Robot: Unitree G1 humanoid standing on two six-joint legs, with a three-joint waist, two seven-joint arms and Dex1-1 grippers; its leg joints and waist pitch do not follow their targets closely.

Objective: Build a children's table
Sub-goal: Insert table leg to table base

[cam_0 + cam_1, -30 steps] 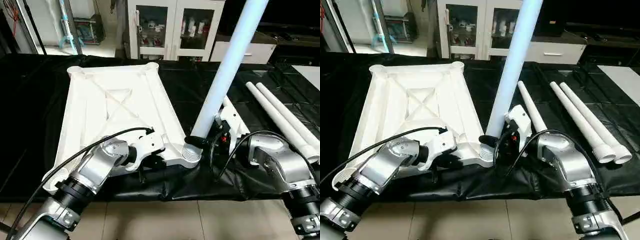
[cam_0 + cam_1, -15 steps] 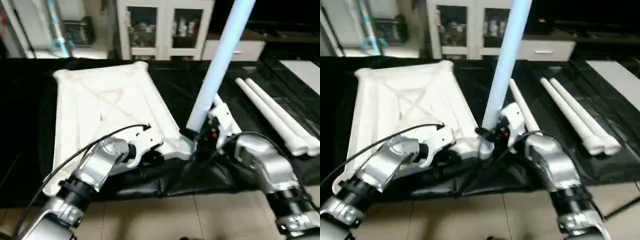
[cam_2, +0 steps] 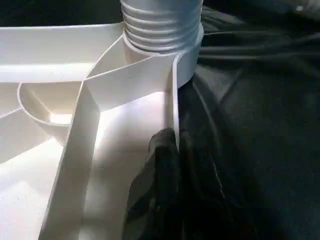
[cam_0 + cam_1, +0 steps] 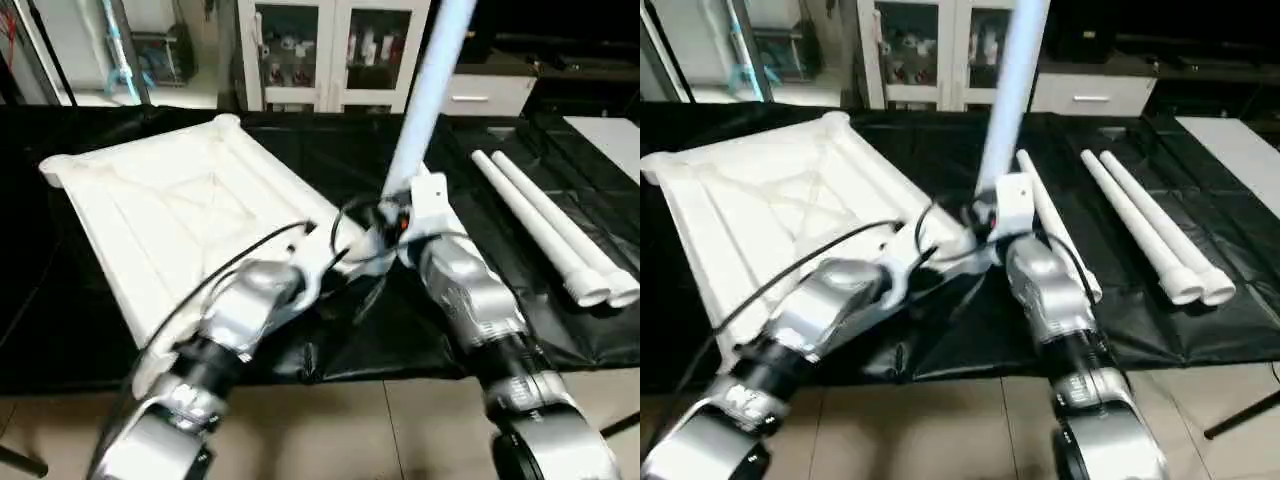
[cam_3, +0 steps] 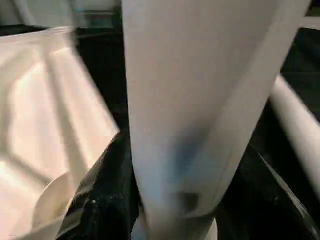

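The children's table top (image 4: 170, 210) lies underside up, set at an angle on the black cloth. One white leg (image 4: 425, 90) stands upright in its near right corner socket (image 3: 187, 65), ribbed end (image 3: 160, 25) seated in it. My right gripper (image 4: 385, 215) is shut on this leg just above the socket; in the right wrist view the black fingers (image 5: 107, 195) flank the tube. My left gripper (image 3: 175, 150) is shut on the top's rim wall beside that socket, one finger inside the rim.
Two loose legs (image 4: 545, 220) lie side by side at the right of the black-draped work table (image 4: 90, 340). A third leg (image 4: 1045, 215) lies just behind my right arm. Glass-door cabinets (image 4: 320, 50) stand beyond the table. Tiled floor lies at the front.
The table top has swung round, its far end going left, and the corner with the leg has moved away from the front edge. Both grips have held. The camera has shifted too.
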